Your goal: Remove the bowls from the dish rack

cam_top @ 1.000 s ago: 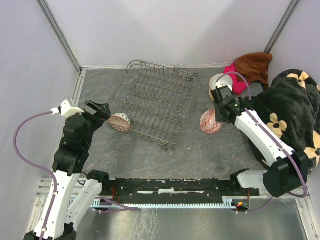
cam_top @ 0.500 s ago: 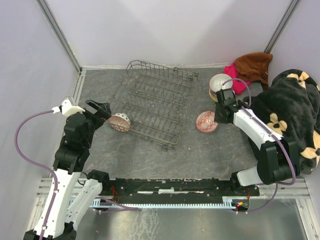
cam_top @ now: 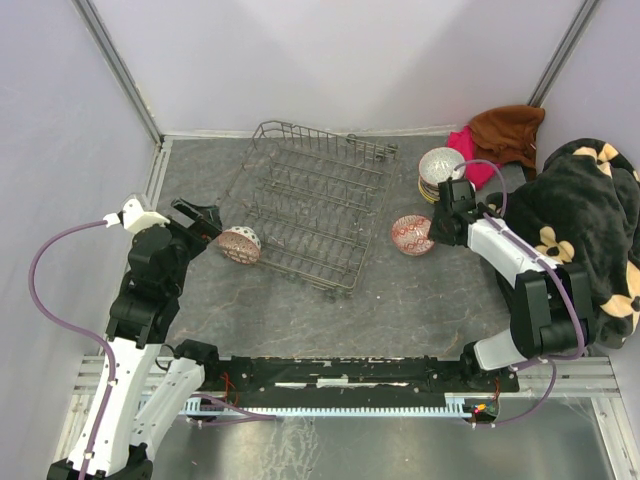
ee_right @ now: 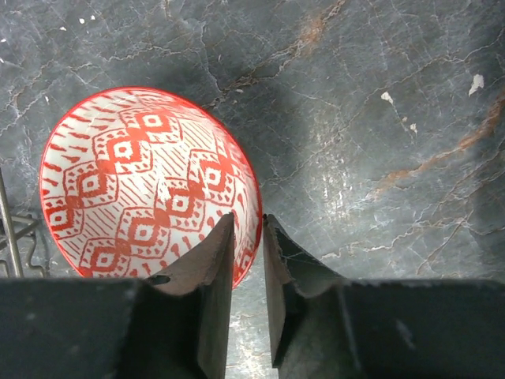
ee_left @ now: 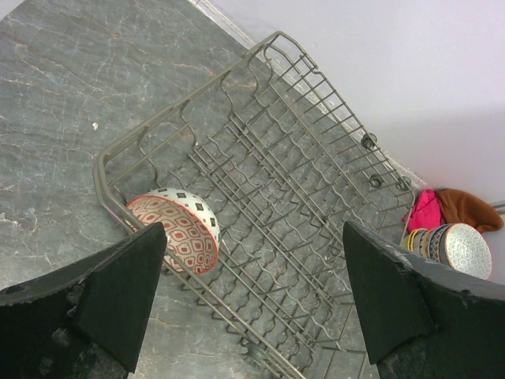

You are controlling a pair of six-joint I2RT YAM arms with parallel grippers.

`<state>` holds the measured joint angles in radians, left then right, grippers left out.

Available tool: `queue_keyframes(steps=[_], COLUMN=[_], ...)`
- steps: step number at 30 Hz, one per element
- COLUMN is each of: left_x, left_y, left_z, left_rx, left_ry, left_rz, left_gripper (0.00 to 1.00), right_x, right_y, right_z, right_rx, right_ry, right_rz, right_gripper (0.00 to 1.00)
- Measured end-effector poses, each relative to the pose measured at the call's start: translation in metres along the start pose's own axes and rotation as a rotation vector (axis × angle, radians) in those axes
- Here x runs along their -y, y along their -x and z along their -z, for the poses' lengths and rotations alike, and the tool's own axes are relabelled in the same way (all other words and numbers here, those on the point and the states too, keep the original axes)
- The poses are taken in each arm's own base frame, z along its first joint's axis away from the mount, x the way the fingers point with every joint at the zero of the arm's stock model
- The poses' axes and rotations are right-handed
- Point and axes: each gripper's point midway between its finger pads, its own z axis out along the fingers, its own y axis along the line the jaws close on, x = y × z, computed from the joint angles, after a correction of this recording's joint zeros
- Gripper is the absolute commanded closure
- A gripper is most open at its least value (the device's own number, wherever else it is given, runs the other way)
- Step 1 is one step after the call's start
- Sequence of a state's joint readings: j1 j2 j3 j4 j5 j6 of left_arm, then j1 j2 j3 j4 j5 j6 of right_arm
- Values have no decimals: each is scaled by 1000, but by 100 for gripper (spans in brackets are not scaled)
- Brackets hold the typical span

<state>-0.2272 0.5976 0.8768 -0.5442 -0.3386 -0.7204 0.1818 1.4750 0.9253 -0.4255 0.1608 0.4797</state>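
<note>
While the left gripper [cam_top: 203, 222] [ee_left: 252, 237] hangs with its black fingers spread wide and nothing between them, a small white ceramic bowl [cam_top: 240, 245] [ee_left: 177, 231] lies on its side just beyond the fingertips. It is dotted with black squares outside and lined with red diamonds inside. It touches the near-left corner of the large grey wire dish rack [cam_top: 310, 205] [ee_left: 300, 197]; whether it sits inside the rim or leans on it from outside I cannot tell. The rack rests askew on the dark grey marbled tabletop [cam_top: 400, 310].

Just right of the rack and apart from it, a small red-and-white ceramic bowl [cam_top: 410, 236] [ee_right: 142, 181] with a diamond pattern is tilted. The right gripper [cam_top: 432, 230] [ee_right: 247, 223] is slightly open astride its rim, one finger inside and one outside. Whether this bowl touches the tabletop I cannot tell.

Behind the right gripper stands a stack of patterned ceramic bowls [cam_top: 441, 168] [ee_left: 450, 246], next to a pink cloth [cam_top: 480, 172] and a brown cloth [cam_top: 510, 130]. A black fleece blanket with cream flowers [cam_top: 585, 210] is heaped at the far right.
</note>
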Motion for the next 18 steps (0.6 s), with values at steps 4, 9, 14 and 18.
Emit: queue_keyframes(steps=[4,9,14,18], left_x=[0,0,0,-5], left_y=[0,0,1,3], left_z=[0,0,0,0], left_rx=[0,0,3,20], left_ry=[0,0,3,26], left_rz=[0,0,0,0], left_gripper=[1,1,1,1], right_x=[1,6,12,-2], right_y=[0,5,22,43], right_z=[0,11,45,82], right_rx=[0,29,113,216], right_ry=[-4,-16,-17,39], right_rz=[-5,3,15,73], right_gripper=[47,41,40,40])
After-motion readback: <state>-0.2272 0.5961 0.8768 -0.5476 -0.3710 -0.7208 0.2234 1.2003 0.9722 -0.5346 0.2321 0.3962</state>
